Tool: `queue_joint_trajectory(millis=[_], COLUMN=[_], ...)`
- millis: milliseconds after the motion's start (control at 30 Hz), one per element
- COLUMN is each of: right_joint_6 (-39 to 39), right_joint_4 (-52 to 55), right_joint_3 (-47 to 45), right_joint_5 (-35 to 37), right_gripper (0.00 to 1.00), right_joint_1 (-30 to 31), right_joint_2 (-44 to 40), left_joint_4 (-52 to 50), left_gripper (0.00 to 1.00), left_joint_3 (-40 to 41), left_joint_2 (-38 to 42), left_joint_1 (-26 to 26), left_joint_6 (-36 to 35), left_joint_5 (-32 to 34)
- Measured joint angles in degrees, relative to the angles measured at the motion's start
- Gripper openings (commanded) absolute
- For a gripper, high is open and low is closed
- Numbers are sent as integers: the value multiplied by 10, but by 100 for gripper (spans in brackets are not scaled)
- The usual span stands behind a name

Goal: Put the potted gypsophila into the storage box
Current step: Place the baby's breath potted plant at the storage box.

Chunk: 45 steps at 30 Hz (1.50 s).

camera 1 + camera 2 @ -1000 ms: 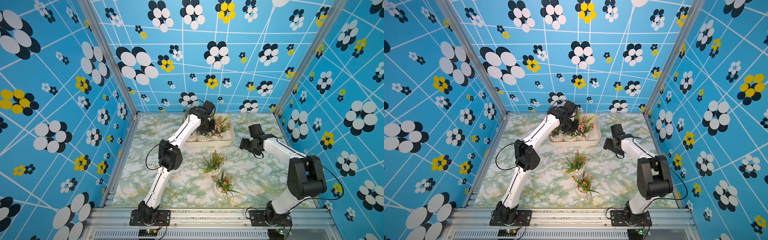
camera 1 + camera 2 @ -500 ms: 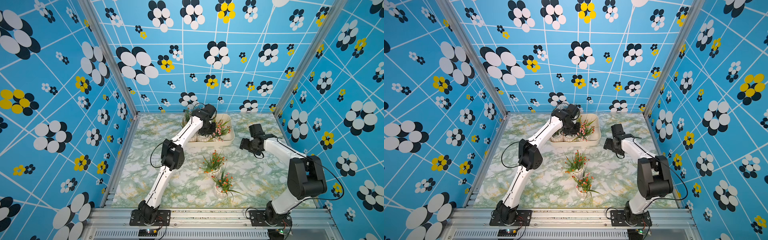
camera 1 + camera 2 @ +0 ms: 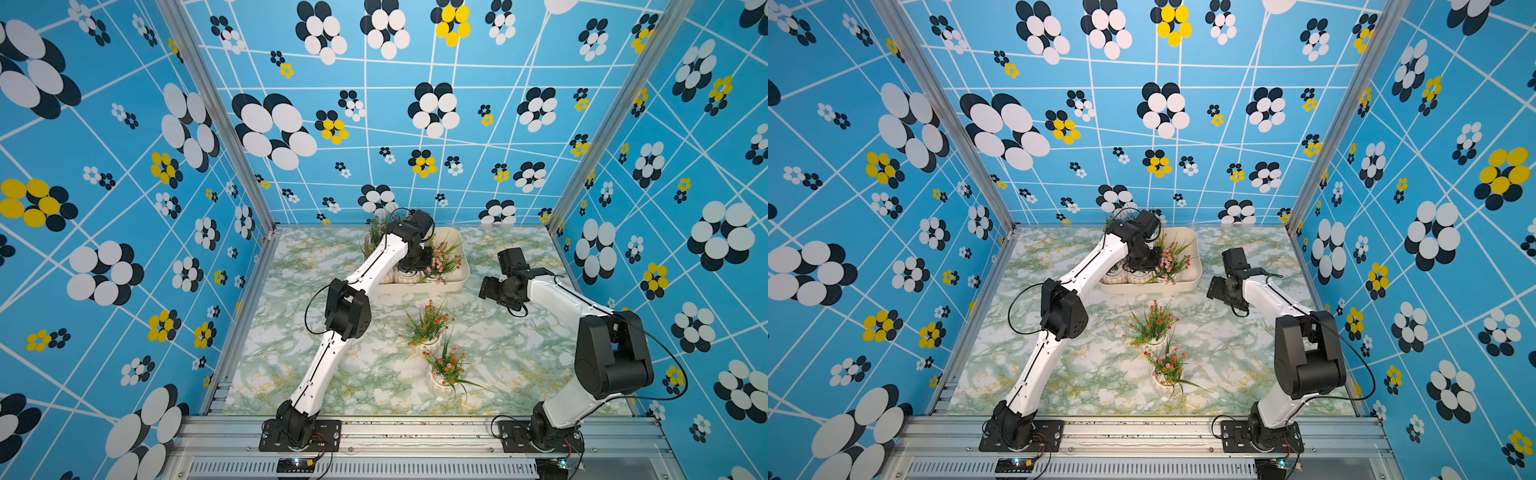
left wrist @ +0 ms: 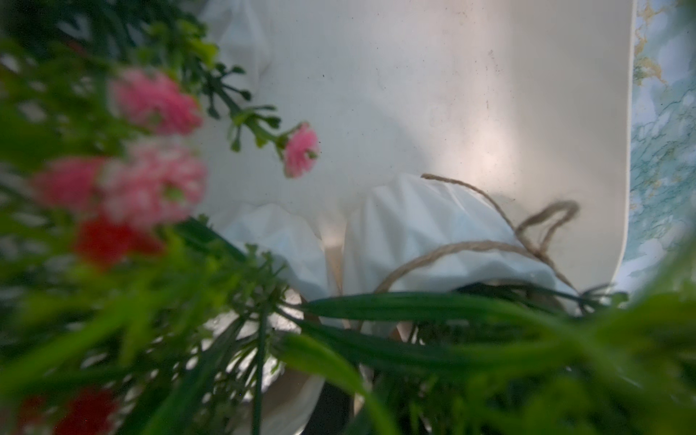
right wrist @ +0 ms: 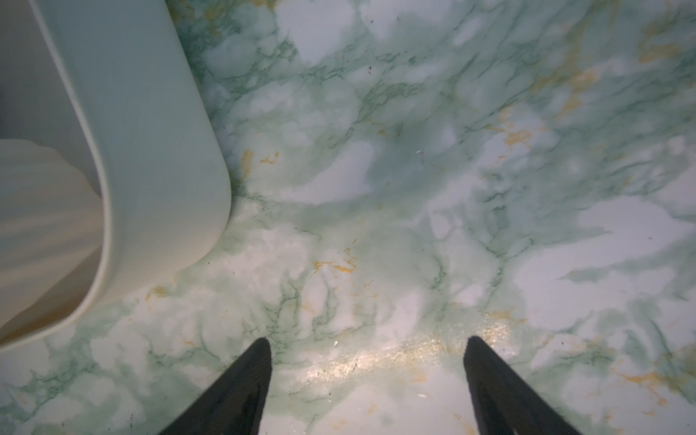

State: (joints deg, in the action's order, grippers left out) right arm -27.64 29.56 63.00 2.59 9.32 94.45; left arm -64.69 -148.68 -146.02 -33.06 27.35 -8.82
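Note:
The storage box (image 3: 459,282) (image 3: 1192,286) stands at the back of the table with several potted gypsophila in it, one with pink blossoms (image 3: 444,259). My left gripper (image 3: 415,266) (image 3: 1144,264) reaches down among them. Green leaves crowd the left wrist view and hide its jaws, so I cannot tell if they hold anything. Two white ribbed pots (image 4: 433,233) (image 4: 275,244) sit on the box floor (image 4: 414,94). Two more potted gypsophila (image 3: 428,326) (image 3: 446,365) stand on the table in front of the box. My right gripper (image 3: 486,286) (image 5: 367,342) is open and empty, right of the box corner (image 5: 150,150).
A loop of brown twine (image 4: 542,222) lies round one pot in the box. The table is green-white marble, closed in by blue flowered walls on three sides. Each arm's base (image 3: 299,432) (image 3: 540,432) sits on the front rail.
My left arm has shifted slightly right and its gripper has sunk a little lower among the plants in the box. The right arm has not moved.

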Motion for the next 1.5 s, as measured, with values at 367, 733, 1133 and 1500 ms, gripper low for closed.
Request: queue_joint_trajectory(millis=[367,733,1133,1500], right_joint_6=[0,0,8,33], right_joint_4=[0,0,13,63], right_joint_3=[0,1,18,21], right_joint_5=[-2,-4,-4,-33], right_gripper=[83,83,83,84], right_joint_1=[-1,-2,-2,-2], right_joint_2=[3,3,3,-23], left_joint_4=[4,4,2,-23], left_gripper=[14,26,34,37], left_joint_3=[0,-3,-4,-4], left_joint_2=[-13,-13,-5,68], left_joint_1=[-2,-3,-2,12], left_joint_6=[0,-2,0,0], left_joint_5=[-5,-16,-17,1])
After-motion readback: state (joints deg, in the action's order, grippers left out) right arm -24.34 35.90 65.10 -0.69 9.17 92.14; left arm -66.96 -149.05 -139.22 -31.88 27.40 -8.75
